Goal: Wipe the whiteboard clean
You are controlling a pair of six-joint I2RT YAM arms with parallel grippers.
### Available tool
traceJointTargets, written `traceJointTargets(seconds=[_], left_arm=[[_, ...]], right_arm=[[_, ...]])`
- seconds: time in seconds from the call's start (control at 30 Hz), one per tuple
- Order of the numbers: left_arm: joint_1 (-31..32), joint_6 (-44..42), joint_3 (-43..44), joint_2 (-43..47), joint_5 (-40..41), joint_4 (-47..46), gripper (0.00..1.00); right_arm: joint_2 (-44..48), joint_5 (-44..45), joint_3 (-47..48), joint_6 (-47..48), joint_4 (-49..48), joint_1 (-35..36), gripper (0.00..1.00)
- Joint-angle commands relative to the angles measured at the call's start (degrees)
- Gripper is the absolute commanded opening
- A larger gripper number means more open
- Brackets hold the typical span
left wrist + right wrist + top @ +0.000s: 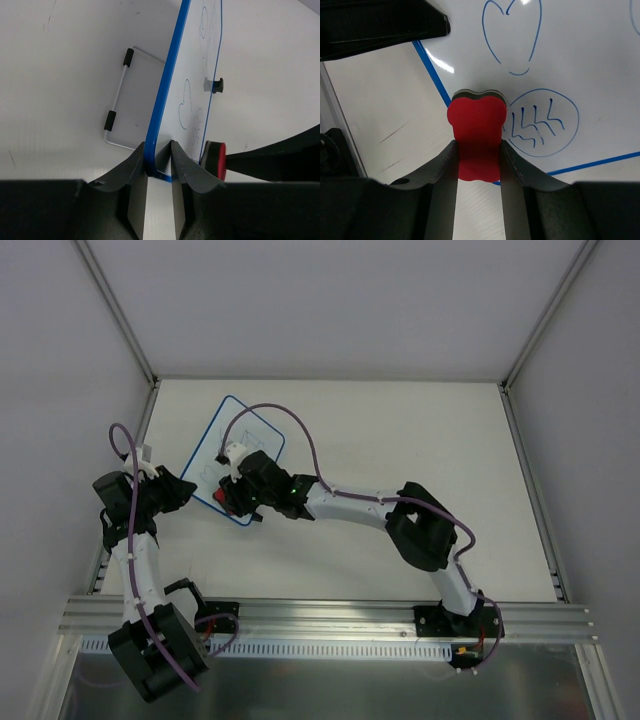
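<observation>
Step in hand: wiping, at its start. All blue doodles look intact.

- whiteboard (238, 445) sits on the left rear of the table (400, 430), propped on its wire stand (116, 100).
- left gripper (159, 150) pinches the board's blue rim at the near corner, fingers clenched on it. Left arm folded, wrist pointing right.
- right gripper (477, 150) grasps the red eraser (477, 117). Right arm reaches far left across the table, elbow bent.
- Eraser sits at the board's near edge, just beside the squiggle circle (540, 120) — contact with the surface probable, not certain.

Next: press flat and sweep over the circle, then the heart (512, 40), with 1 hand bracing.
</observation>
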State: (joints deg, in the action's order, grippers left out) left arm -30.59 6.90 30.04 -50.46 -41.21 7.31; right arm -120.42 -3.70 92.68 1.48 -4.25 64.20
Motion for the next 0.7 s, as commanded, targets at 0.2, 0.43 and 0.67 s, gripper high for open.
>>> traceJointTargets(seconds=[0.2, 0.43, 0.67], left_arm=[[1.8, -2.4, -1.1, -0.1, 1.4, 5.2, 0.00], [1.9, -2.4, -1.2, 0.2, 1.2, 5.2, 0.00], [2.3, -2.2, -1.3, 0.4, 1.0, 5.3, 0.00]], right_arm=[[-5.3, 6.2, 4.1, -1.4, -2.5, -0.4, 0.00], [-6.6, 7.8, -1.5, -6.4, -6.0, -3.1, 0.00], [-7.5, 11.1, -5.2, -9.5, -6.6, -5.1, 0.00]])
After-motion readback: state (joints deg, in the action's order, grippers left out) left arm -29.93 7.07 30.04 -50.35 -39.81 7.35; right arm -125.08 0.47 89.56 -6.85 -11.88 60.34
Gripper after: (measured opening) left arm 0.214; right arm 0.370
